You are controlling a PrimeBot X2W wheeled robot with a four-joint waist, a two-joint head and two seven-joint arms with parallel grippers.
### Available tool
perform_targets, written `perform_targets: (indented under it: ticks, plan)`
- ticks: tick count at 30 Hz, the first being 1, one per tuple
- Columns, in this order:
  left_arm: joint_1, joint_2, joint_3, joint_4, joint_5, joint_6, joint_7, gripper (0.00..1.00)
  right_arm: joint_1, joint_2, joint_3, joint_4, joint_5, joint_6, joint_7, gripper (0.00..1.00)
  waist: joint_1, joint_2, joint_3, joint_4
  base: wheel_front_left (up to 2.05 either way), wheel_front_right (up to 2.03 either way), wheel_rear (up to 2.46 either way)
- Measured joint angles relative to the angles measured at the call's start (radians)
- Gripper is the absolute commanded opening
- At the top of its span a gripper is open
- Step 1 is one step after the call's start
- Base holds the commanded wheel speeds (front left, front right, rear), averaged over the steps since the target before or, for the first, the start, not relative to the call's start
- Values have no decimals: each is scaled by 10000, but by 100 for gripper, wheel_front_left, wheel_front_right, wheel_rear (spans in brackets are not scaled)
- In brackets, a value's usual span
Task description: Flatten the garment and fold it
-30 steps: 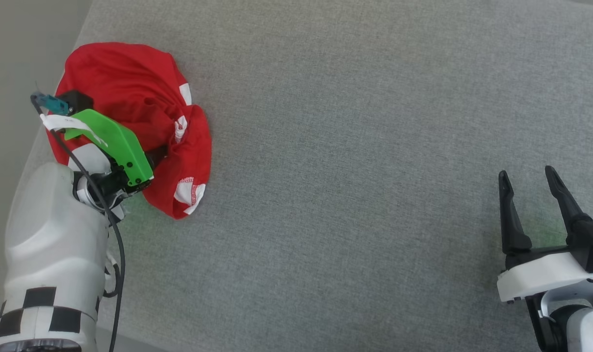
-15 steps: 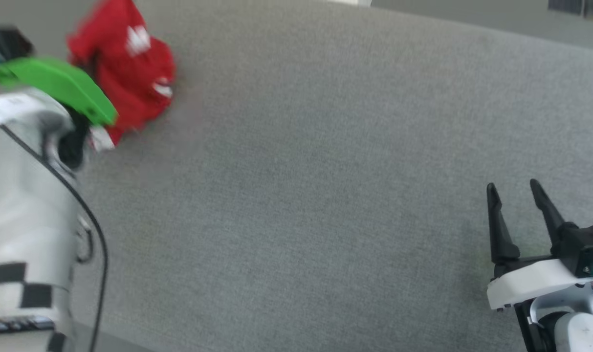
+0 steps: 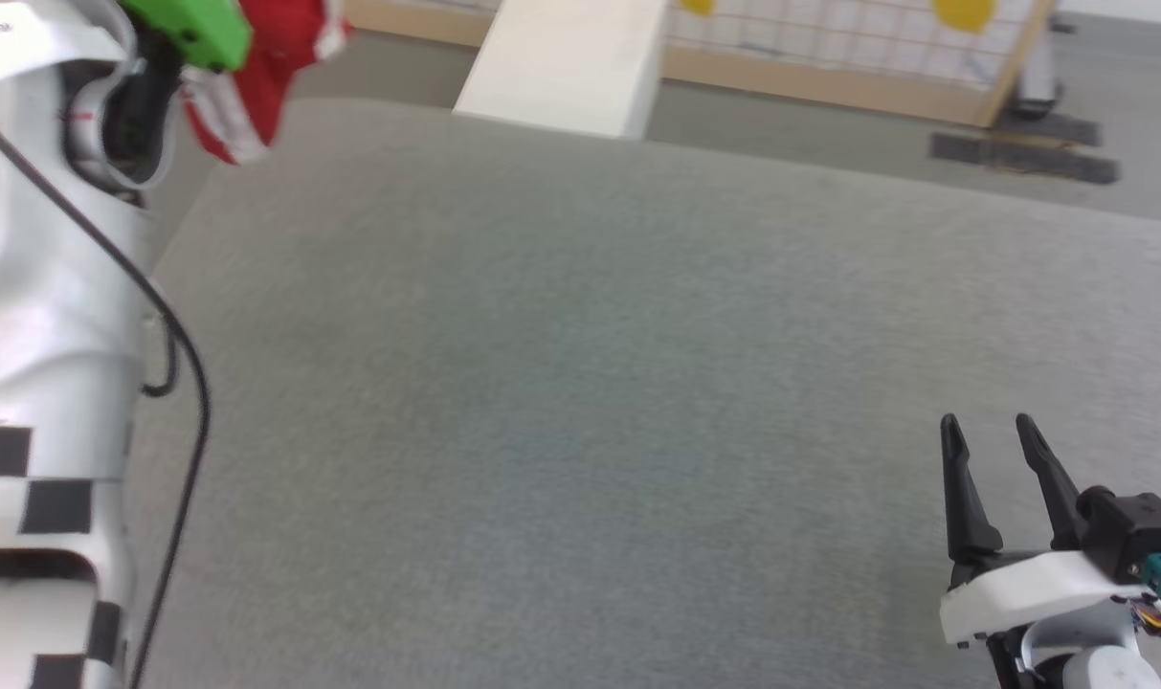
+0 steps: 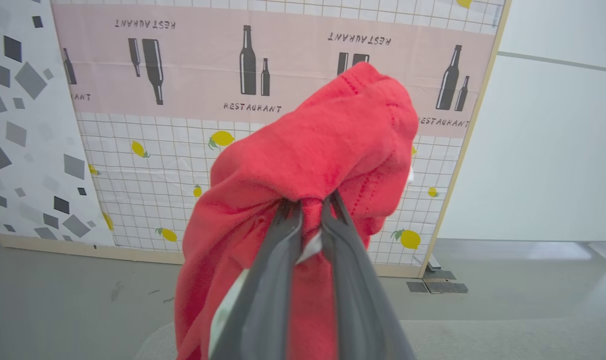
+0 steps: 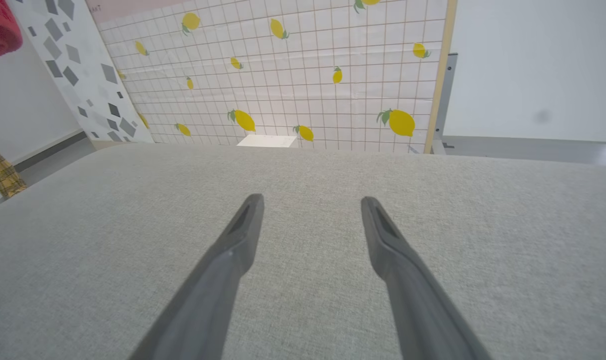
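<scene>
Our left hand (image 4: 310, 202) is pinching the garment (image 4: 307, 150), which is hanging bunched in the air, clear of the grey table (image 3: 580, 383). We are holding our right hand (image 5: 311, 200) spread above the table.

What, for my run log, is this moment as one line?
left end effector: shut on garment, held aloft | right end effector: open, empty, over grey surface | fold: not yet begun
</scene>
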Motion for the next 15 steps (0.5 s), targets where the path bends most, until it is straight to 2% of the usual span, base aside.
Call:
perform_targets:
  ticks: [8, 15]
  plan:
    - [155, -928, -993, -777, -1452, -27, 295, 0, 34, -4, -309, 447, 58, 0, -221, 100, 0, 0, -512, -1297, 0, 0, 0]
    - [1731, -1793, -1818, -811, -1988, -27, 322, 0, 247, -10, -700, 464, 50, 0, -236, 100, 0, 0, -715, -2496, 0, 0, 0]
